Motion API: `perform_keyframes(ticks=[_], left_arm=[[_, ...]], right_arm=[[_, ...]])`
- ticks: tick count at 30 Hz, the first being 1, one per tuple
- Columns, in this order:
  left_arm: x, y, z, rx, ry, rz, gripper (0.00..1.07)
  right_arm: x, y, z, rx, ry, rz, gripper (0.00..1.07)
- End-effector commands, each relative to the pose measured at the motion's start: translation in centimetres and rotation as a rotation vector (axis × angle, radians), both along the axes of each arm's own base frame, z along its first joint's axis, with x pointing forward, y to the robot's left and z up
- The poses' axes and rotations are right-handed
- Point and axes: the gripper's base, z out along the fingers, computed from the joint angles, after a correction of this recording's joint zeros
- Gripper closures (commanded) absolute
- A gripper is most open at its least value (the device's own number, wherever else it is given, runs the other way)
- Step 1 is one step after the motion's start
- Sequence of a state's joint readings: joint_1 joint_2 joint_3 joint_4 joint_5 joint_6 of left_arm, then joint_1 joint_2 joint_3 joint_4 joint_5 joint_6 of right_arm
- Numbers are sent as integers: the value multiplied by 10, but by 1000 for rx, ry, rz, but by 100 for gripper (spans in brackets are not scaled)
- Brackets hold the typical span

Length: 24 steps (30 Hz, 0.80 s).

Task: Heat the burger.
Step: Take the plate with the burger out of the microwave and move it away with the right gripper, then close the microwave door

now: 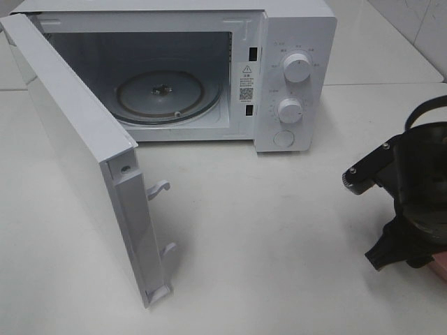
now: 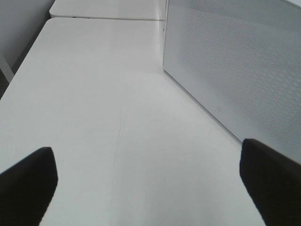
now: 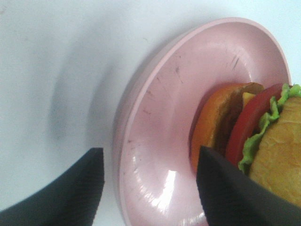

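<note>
One glossy layered burger on round pink plate, tipped on side; right hand spread astride plate rim, nearer; left hand spread, idle.

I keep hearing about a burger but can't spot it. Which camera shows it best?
The right wrist view: the burger sits on the pink plate, with bun, lettuce, tomato and cheese visible just beyond the right gripper. The exterior high view shows no burger, since the arm blocks that corner. The left wrist view shows only table and microwave.
</note>
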<state>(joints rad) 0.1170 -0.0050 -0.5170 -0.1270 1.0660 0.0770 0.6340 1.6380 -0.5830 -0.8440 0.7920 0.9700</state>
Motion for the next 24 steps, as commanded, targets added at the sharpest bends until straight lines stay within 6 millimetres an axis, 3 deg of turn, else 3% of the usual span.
perform_keyframes(ticks=[1, 13, 24], left_arm=[[-3, -1, -1, -7, -15, 2, 9], [-3, -1, -1, -7, -15, 2, 9], [-3, -1, -1, -7, -15, 2, 9]], right_arm=[[-7, 1, 23, 89, 0, 50, 46], [-42, -5, 85, 349, -61, 200, 30], [-81, -28, 123, 454, -138, 250, 31]])
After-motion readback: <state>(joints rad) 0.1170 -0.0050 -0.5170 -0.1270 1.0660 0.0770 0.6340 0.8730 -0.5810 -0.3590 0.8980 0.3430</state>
